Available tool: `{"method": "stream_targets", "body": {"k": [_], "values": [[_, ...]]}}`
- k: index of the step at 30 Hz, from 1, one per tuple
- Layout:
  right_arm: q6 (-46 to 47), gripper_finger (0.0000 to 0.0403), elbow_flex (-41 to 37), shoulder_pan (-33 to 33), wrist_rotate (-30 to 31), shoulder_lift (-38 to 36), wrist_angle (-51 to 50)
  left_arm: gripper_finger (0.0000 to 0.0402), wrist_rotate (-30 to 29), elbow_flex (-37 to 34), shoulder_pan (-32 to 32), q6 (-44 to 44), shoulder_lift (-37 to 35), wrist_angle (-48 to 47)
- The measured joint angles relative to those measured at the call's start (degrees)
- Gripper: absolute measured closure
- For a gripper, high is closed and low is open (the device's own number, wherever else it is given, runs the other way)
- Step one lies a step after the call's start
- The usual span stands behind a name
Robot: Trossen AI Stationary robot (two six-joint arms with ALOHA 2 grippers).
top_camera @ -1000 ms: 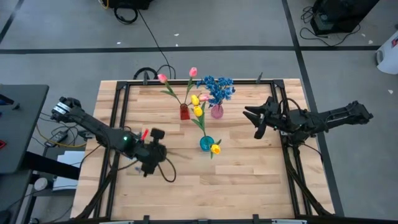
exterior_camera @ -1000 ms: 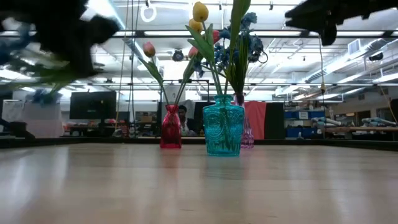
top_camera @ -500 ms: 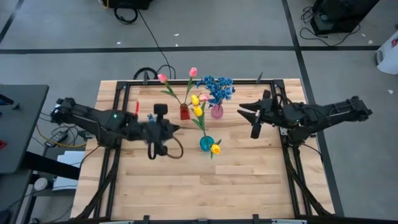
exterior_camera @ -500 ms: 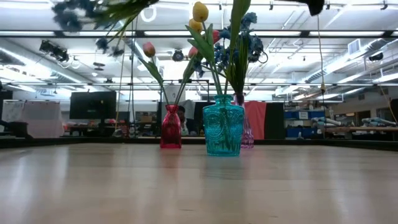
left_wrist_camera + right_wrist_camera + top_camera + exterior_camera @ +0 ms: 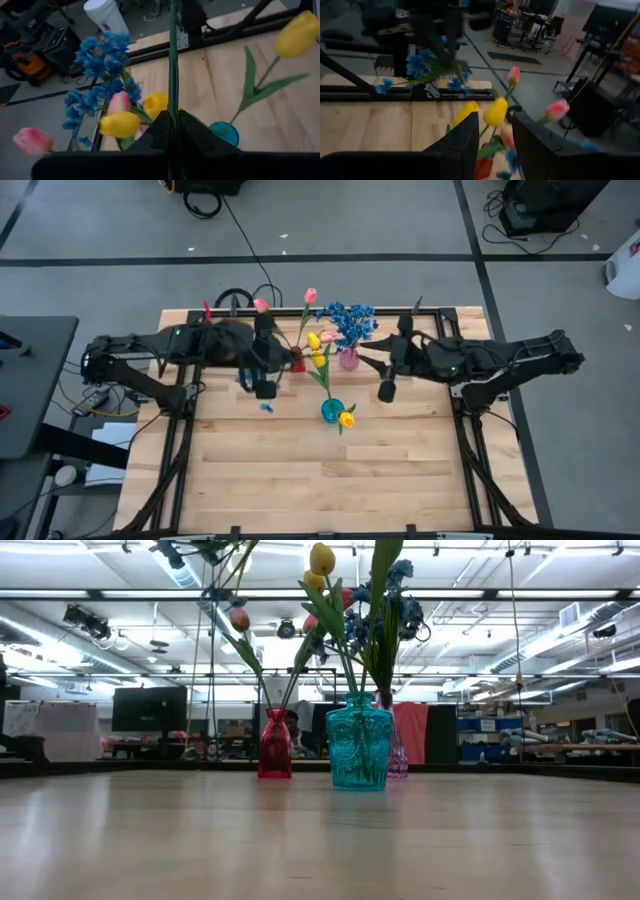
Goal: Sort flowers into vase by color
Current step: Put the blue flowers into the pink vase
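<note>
Pale wood planks make up the bench [image 5: 300,480], bare across its near half. Toward the middle, in the high view, a teal vase [image 5: 331,410] holds yellow tulips [image 5: 346,419], one bud drooping at about five o'clock from its rim. Behind it, toward twelve o'clock, stand a red vase [image 5: 297,360] with pink tulips [image 5: 262,306] and, at its three o'clock, a small pink vase [image 5: 348,360] carrying a blue sprig [image 5: 350,320].

The left end effector [image 5: 265,370] hangs above the bench at about nine o'clock from the red vase, its fingers closed tight on a green stem [image 5: 173,75]. Its wrist camera shows that stem running straight up between the fingers. A speck of blue [image 5: 266,407] shows just below the end effector in the high view, probably blossoms of the held flower, though that is hard to make out.

The right end effector [image 5: 385,375] hovers at about three o'clock from the pink vase, fingers parted with nothing between them; its own camera looks past them at the tulip buds [image 5: 496,112].
</note>
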Motion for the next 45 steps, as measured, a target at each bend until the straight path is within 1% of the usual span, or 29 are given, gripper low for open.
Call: {"method": "stream_targets", "body": {"k": [3,6,10,14,21,25,32,36,39,43,45], "values": [[-2.08,0.0274,4.11,-0.11,-0.02,3.33,-2.03,0.0372,1.67,0.67,1.97,0.37,0.36,-0.03],[-2.44,0.0274,7.83,-0.73,-0.31,6.51,-4.52,0.0371,2.77,2.17,2.59,1.34,1.67,-0.39],[-2.78,0.0274,11.98,-1.93,-3.50,9.95,-5.75,0.0371,3.50,4.52,2.65,1.76,4.30,-0.70],[-2.79,0.0274,14.59,-2.90,-6.59,11.68,-7.33,0.0371,3.48,6.49,2.65,1.78,6.72,-2.61],[-1.47,0.0277,15.67,-3.54,-8.47,11.94,-10.31,0.0371,2.74,6.85,2.74,2.93,6.83,-2.59],[-1.33,0.0301,15.67,-3.50,-8.56,11.94,-10.66,0.0371,2.56,6.85,2.74,3.12,6.83,-1.80],[-1.50,0.0384,15.67,-3.50,-8.75,11.92,-11.18,0.0371,2.26,6.85,2.41,4.23,6.85,-0.90],[-1.37,0.0385,15.67,-3.49,-8.73,11.90,-11.19,0.0370,2.27,6.85,2.30,4.10,6.85,-0.68],[-1.34,0.0387,15.67,-3.48,-7.31,11.82,-11.16,0.0357,2.15,6.85,2.28,3.07,6.84,0.35],[-0.83,0.0388,15.67,-3.50,-6.67,11.88,-11.92,0.0318,2.81,6.81,2.17,3.30,5.30,3.23],[-0.35,0.0388,15.67,-3.50,-4.11,11.94,-12.27,0.0298,3.99,6.82,1.82,4.18,4.06,3.46]]}}
